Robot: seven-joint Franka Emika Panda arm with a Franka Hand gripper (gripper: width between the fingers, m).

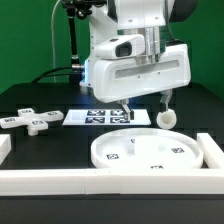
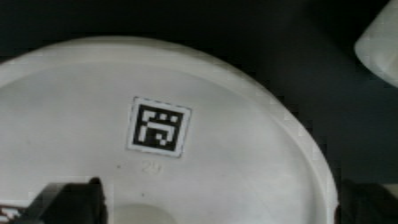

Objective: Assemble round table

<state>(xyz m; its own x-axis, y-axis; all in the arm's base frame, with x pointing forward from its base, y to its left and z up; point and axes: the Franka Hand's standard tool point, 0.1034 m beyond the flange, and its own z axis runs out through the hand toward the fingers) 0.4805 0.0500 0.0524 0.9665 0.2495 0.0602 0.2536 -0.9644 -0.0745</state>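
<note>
The gripper point(image 1: 144, 104) hangs low over the far edge of the disc point(image 1: 150, 155). Its two dark fingers are spread wide with nothing between them. The disc is a large round part of smooth, matte white plastic with a raised rim. It lies flat on the black table point(image 1: 40, 145), near and to the right, and carries small black-and-white square tags on its face. In the wrist view the disc point(image 2: 107, 110) fills most of the picture. One tag point(image 2: 160, 126) sits on its pale, faintly mottled surface, and two dark fingertips show at the edge. The post point(image 1: 167, 118), a short thick white cylinder, lies on its side just beyond the disc on the right. The cross point(image 1: 30, 121), a flat white four-armed piece with tags, lies well apart on the left. The marker board point(image 1: 92, 118), thin and flat, lies between cross and post, under the arm. Long square-edged white rails point(image 1: 60, 180) run along the near side and turn up at both ends.
</note>
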